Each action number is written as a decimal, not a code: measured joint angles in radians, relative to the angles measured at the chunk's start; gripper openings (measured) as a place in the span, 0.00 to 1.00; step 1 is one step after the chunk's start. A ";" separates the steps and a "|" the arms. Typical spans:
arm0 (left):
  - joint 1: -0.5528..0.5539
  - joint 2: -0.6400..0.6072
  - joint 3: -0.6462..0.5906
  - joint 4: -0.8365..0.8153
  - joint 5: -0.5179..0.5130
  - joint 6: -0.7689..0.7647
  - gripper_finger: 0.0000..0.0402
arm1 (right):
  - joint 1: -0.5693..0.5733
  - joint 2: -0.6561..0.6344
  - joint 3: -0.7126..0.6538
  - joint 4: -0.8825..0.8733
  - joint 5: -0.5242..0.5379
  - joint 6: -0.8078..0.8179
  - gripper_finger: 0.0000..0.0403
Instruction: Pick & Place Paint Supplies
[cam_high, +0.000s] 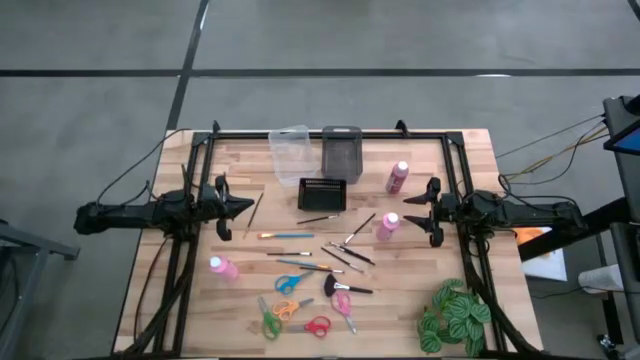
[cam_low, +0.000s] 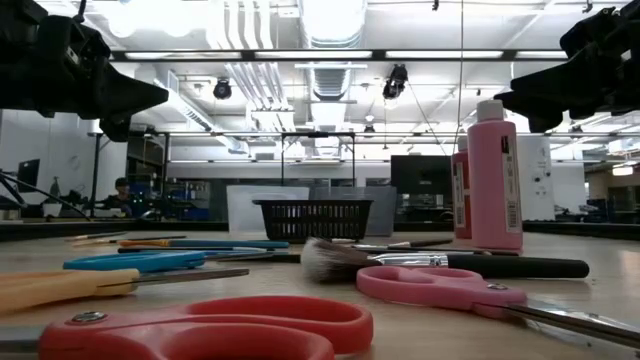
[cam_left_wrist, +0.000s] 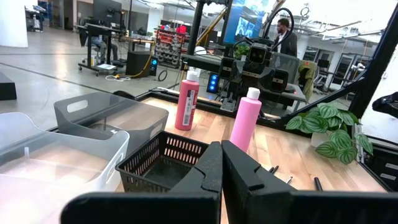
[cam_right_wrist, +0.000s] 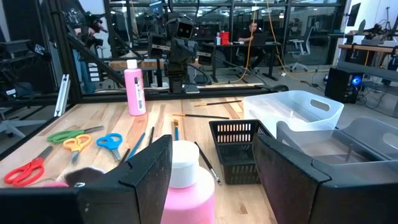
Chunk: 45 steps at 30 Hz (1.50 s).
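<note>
One upright pink bottle (cam_right_wrist: 186, 186) stands just beyond the right gripper's (cam_high: 432, 211) open fingers; left gripper (cam_high: 243, 207) waits closed.

Your two arms are matte black all over, chunky jointed segments that look almost like silhouettes from above. The left arm (cam_high: 150, 212) sits mid-left of the overhead frame, the right arm (cam_high: 510, 212) mid-right, each ending in a bulkier wrist block. Thin black cables loop off behind both, and you can spot orange-ish wires trailing at the right edge. Up close, the left gripper (cam_left_wrist: 221, 163) has two smooth, wedge-shaped black fingers; the right gripper (cam_right_wrist: 211, 165) has broad, flat, angular black plates with a plastic sheen.
</note>
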 joint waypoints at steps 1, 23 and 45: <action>0.000 0.000 0.000 0.000 0.000 0.000 0.00 | 0.000 0.000 0.000 0.000 0.000 0.000 0.55; 0.000 0.000 0.000 0.000 0.000 0.040 0.00 | 0.000 0.000 0.000 0.000 0.000 0.000 0.55; 0.004 0.110 0.365 -0.467 -0.016 -0.231 0.04 | 0.000 0.000 0.000 0.000 0.000 0.000 0.55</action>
